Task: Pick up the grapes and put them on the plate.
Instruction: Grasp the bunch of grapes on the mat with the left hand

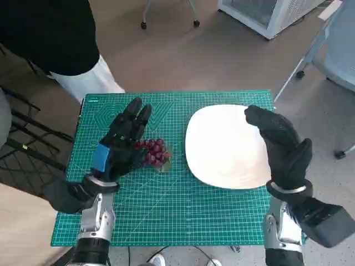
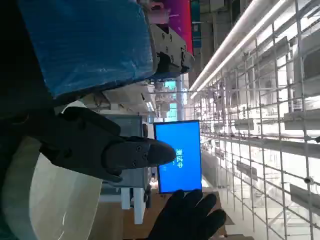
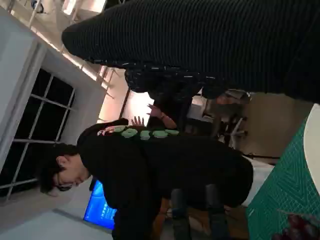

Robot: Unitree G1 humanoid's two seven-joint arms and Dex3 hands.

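A green cutting mat (image 1: 183, 216) covers the small table, its grid lines showing across the near half. On its right part lies a white plate (image 1: 222, 147), squarish and bare, reaching almost to the mat's right edge. Beyond the far left corner of the mat a person (image 1: 55, 39) in a black top and pale trousers stands close to the table; the right wrist view shows the same person (image 3: 160, 170) in a black jumper, with a blue screen (image 3: 102, 210) lit behind.

The right hand (image 1: 280, 144) in its black knitted glove hangs over the right rim of the plate, fingers stretched towards the far side and loosely apart, holding nothing. The left hand (image 1: 123, 141), black with blue tape on its back, lies over the left middle of the mat, fingers extended towards the far edge and spread, nothing between them. In the left wrist view its fingers (image 2: 125, 152) reach out in front of the plate's pale rim (image 2: 45, 200).

The grapes (image 1: 154, 152), a small dark red bunch, rest on the mat just to the right of the left hand, touching or nearly touching its side, between that hand and the plate and a little apart from the plate's left rim.
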